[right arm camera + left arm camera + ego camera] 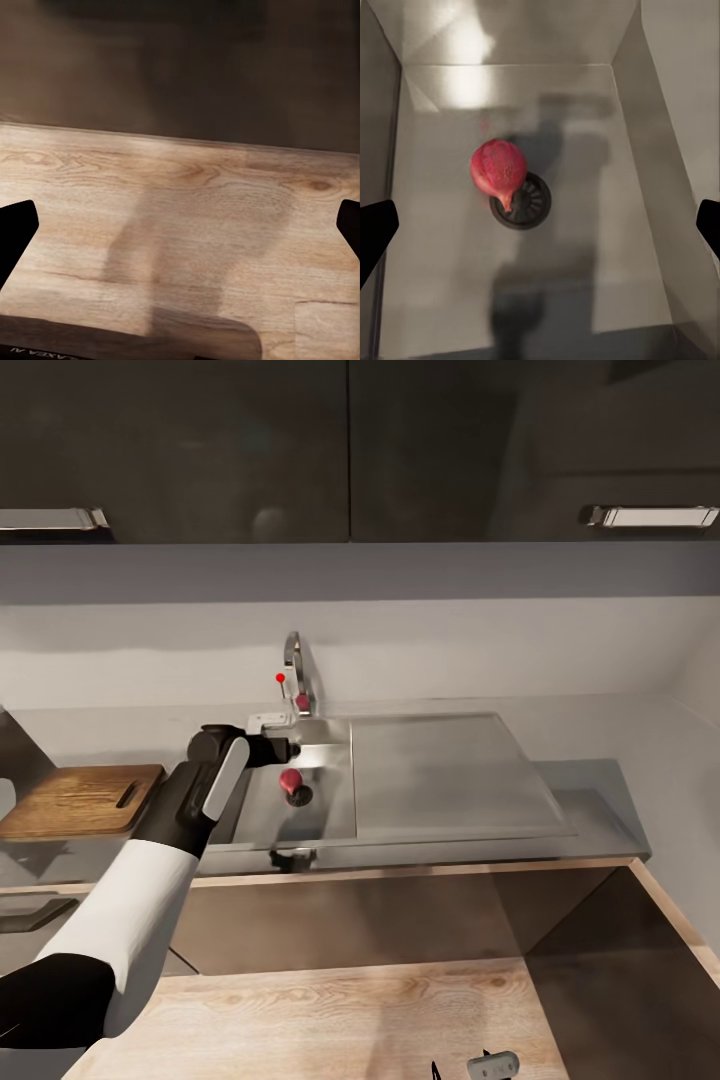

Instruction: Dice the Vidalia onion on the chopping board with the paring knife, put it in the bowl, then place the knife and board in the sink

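Note:
The pinkish-red Vidalia onion (290,779) (499,168) lies on the floor of the steel sink (262,810) (607,247), against the dark round drain. My left gripper (280,747) (540,225) hangs above the basin, open, with its dark fingertips (375,229) wide apart on either side of the onion and clear of it. The brown chopping board (80,800) rests on the grey countertop (600,800) left of the sink. My right gripper (490,1065) (180,229) is held low over the pale wood floor, open and holding nothing. The paring knife and the bowl are out of view.
A chrome tap (294,672) with a red knob stands behind the basin. The flat steel drainboard (440,775) lies to its right. Dark wall cabinets (350,450) hang overhead, and dark base cabinets (380,920) sit below the counter edge.

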Controlling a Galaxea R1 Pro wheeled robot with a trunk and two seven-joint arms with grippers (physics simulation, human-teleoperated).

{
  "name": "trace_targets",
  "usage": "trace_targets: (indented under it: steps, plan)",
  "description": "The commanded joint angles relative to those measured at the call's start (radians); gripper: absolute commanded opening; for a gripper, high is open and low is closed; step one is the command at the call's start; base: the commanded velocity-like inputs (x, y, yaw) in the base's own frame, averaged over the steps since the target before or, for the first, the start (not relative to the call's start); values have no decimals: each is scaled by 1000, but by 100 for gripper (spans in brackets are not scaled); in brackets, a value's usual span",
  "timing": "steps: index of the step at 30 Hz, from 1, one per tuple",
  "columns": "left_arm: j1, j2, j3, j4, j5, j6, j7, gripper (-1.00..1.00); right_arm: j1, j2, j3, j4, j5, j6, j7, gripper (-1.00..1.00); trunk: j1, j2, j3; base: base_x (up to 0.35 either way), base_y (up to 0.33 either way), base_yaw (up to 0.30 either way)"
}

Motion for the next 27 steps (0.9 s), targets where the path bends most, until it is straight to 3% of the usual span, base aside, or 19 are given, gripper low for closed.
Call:
trace_targets:
  steps: [1,12,27]
  plan:
    - [-1,0,-1,2,11,3,10,100,-1,0,-5,1,11,-3,-7,100,1,-2,-2,0,0,0]
    - [-1,-1,-1,77,12,-80,8,100,-1,0,-6,1,11,-3,-7,100,1,-2,-2,48,0,0]
    - [-1,-1,-1,151,12,-120,8,100,-1,0,-5,1,11,-3,-7,100,1,-2,-2,270,0,0]
